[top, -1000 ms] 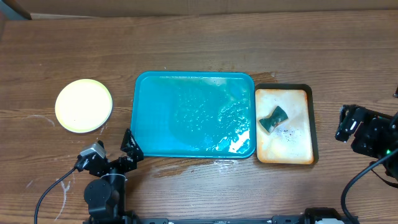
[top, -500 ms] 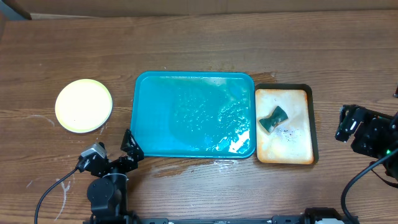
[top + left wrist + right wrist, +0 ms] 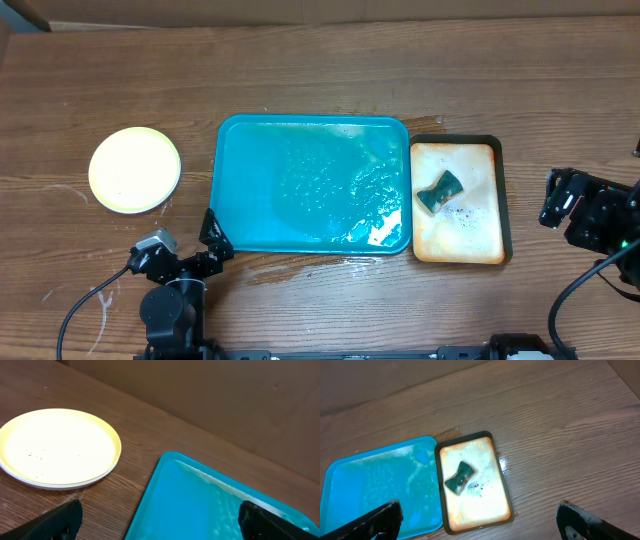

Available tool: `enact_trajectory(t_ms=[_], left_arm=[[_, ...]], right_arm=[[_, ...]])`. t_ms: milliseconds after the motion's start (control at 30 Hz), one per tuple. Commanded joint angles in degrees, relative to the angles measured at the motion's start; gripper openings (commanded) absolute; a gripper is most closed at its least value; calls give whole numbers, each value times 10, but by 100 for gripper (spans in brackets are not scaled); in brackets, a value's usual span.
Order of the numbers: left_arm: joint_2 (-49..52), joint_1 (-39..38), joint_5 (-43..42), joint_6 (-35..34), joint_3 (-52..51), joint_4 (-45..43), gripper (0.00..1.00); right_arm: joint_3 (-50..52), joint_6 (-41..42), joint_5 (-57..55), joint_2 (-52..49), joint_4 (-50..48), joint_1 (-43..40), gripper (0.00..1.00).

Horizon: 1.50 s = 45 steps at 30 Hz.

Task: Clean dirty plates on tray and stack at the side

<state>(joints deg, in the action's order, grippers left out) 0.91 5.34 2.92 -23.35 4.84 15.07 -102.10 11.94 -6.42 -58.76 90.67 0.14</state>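
The plates sit stacked on the wood left of the tray, a pale yellow-green one on top; the left wrist view shows the plates with a white rim beneath. No plate lies on the teal-blue tray, whose floor is wet. My left gripper stands open at the tray's near left corner, one fingertip over the tray and one over wood. That left gripper holds nothing. My right gripper is open at the table's right edge, seen empty in the right wrist view.
A smaller black-rimmed tan tray lies against the teal tray's right side, with a dark green sponge on it. In the right wrist view the sponge lies in the stained tan tray. A wet patch spreads before the teal tray.
My left gripper has shifted very slightly toward the tray's corner. The plates, trays, sponge and right arm have not moved.
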Motion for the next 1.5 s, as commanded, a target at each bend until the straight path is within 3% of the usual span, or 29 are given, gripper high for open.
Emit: enact_trajectory(t_ms=[0, 333, 1467], left_arm=[[-7, -24, -15, 28, -3, -1, 100], [-7, -103, -8, 57, -3, -1, 100], [-7, -117, 2, 64, -3, -2, 100]], right_arm=[[-7, 0, -6, 2, -3, 2, 100], [-7, 0, -6, 2, -3, 2, 100], [-7, 0, -6, 2, -3, 2, 100]])
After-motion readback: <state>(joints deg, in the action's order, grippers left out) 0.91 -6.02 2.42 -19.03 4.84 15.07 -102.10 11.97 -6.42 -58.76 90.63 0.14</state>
